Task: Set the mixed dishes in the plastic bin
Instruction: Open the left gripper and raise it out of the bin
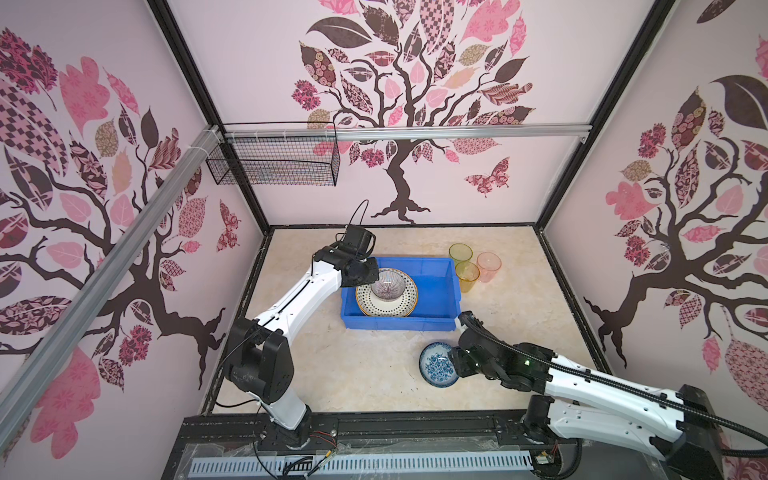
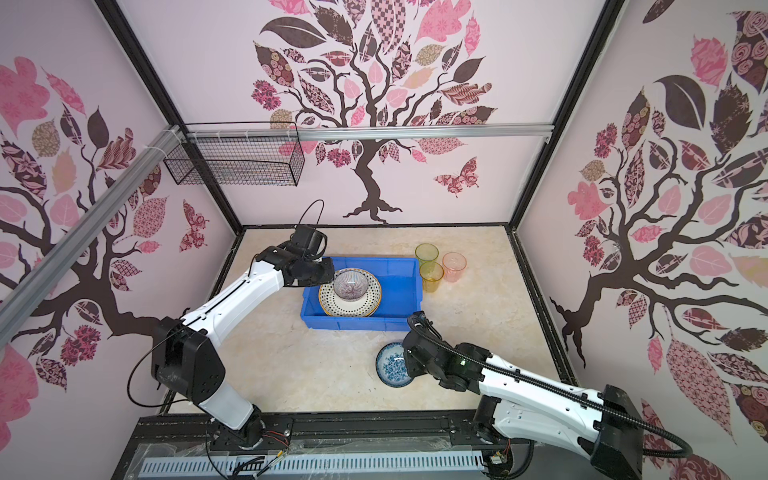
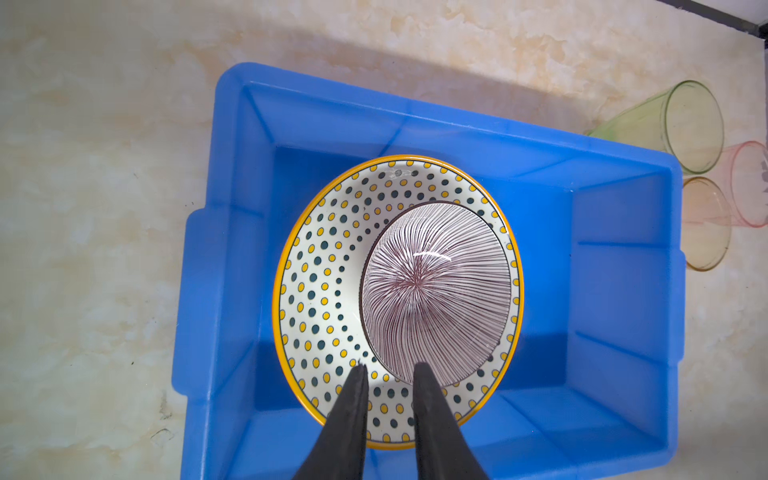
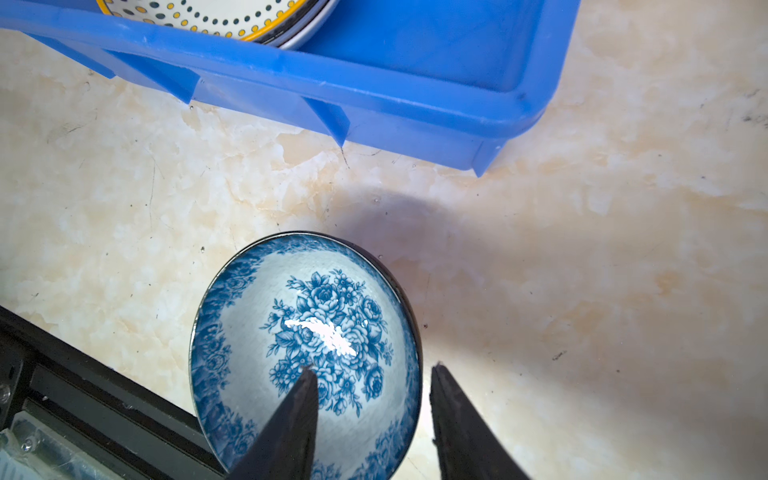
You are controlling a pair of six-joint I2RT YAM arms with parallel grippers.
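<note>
My left pincer (image 3: 391, 366) reaches over the left wall of the bin (image 1: 434, 291), which sits mid-way across the tabletop (image 1: 353, 374), wrist pitched down. Its jaws stand slightly apart astride the rim of the striped bowl (image 1: 388, 284), gripping nothing. That bowl sits nested on the dotted plate (image 1: 365, 306), I judge to save room. Near the front edge, my right pincer (image 4: 372, 367), arm stretched low, has its jaws spread wide astride the rim of the flowered bowl (image 1: 436, 365), placed to pinch it.

The dotted plate (image 1: 388, 308) hides most of the plates (image 4: 299, 38) beneath; the right arm (image 1: 482, 361) overlaps the floral bowl (image 1: 436, 365).
</note>
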